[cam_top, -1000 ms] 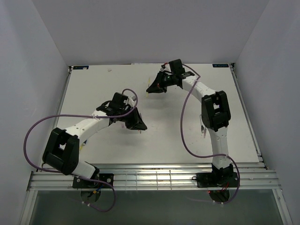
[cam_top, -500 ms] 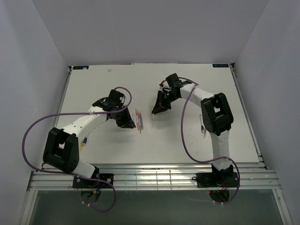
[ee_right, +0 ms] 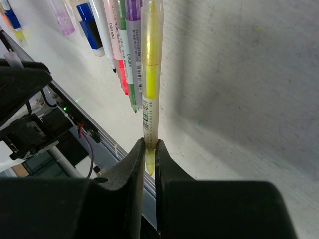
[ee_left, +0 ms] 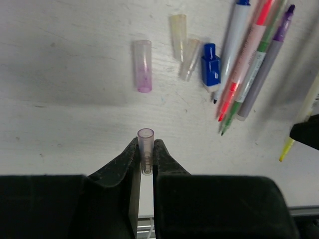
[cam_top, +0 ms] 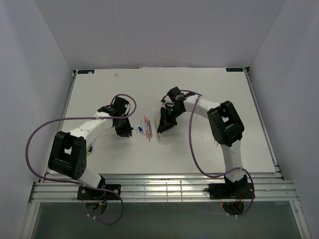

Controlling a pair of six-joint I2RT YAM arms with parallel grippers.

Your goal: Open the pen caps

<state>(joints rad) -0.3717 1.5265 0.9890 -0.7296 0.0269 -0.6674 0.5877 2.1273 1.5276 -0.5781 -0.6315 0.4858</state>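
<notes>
Left wrist: left claw (ee_left: 145, 167) pinches small clear plastic cap (ee_left: 145, 138) | right claw (ee_right: 149, 149) clamps yellow stick pen (ee_right: 151, 74) | cap looks off; you drop both next.

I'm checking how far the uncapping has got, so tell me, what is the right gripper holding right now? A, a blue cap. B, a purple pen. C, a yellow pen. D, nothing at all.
C: in the right wrist view the right gripper is shut on the yellow pen, whose barrel runs up and away from between the fingers.
</notes>
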